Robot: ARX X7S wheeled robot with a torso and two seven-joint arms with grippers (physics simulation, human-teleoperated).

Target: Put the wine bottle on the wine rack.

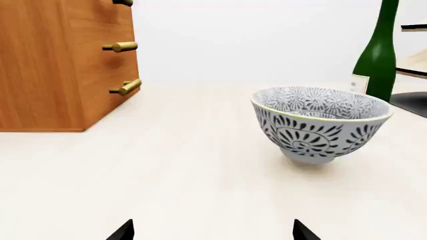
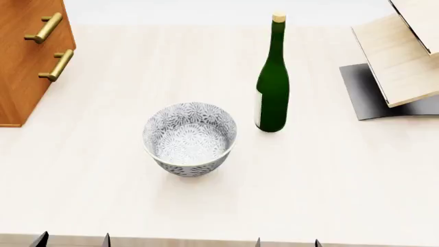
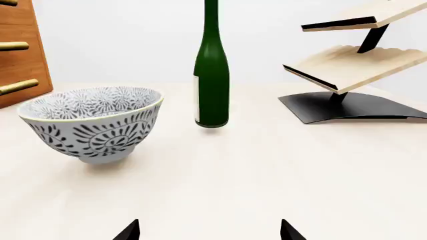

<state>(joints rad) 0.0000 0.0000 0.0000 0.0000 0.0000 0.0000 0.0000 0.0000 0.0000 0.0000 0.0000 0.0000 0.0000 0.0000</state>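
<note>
A pale table (image 2: 329, 180) carries four things. The wine bottle (image 2: 272, 87) stands upright beside a patterned bowl (image 2: 190, 139). The wine rack (image 2: 401, 67) and a wooden cabinet (image 2: 28, 56) sit at opposite sides.

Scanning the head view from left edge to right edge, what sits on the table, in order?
Brown drawer cabinet → patterned bowl → wine bottle, standing upright → wine rack.

Left tool (image 2: 72, 240) fingertips spread apart, right tool (image 2: 288, 242) likewise (only tips visible), both holding nothing
</note>
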